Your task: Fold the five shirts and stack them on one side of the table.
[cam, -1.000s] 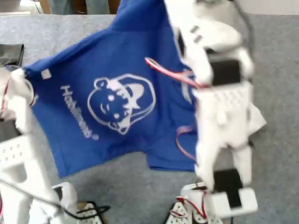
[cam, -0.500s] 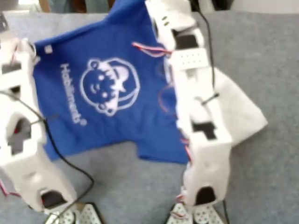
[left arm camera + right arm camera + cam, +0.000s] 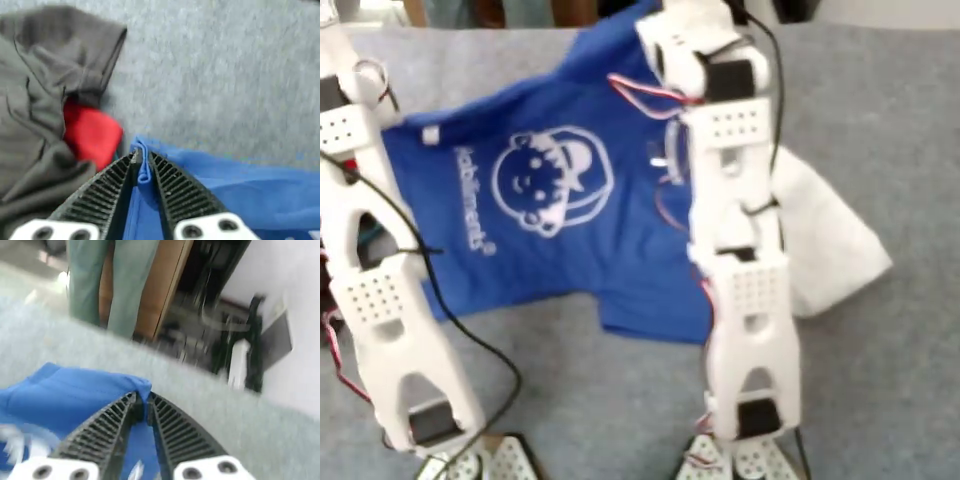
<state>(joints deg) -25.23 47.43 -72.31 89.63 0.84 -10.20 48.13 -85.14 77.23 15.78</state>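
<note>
Left end effector (image 3: 144,158) and right end effector (image 3: 142,400) pinch blue shirt (image 3: 540,255) on grey table (image 3: 890,110).

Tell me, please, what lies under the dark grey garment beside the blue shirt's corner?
A red cloth pokes out from under the dark grey garment, beside the blue shirt. The grey fabric covers the rest, so its size and kind cannot be told.

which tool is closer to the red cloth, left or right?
Left. The left tool grips a corner of the blue shirt right beside the red cloth; the right tool grips another corner, further off.
</note>
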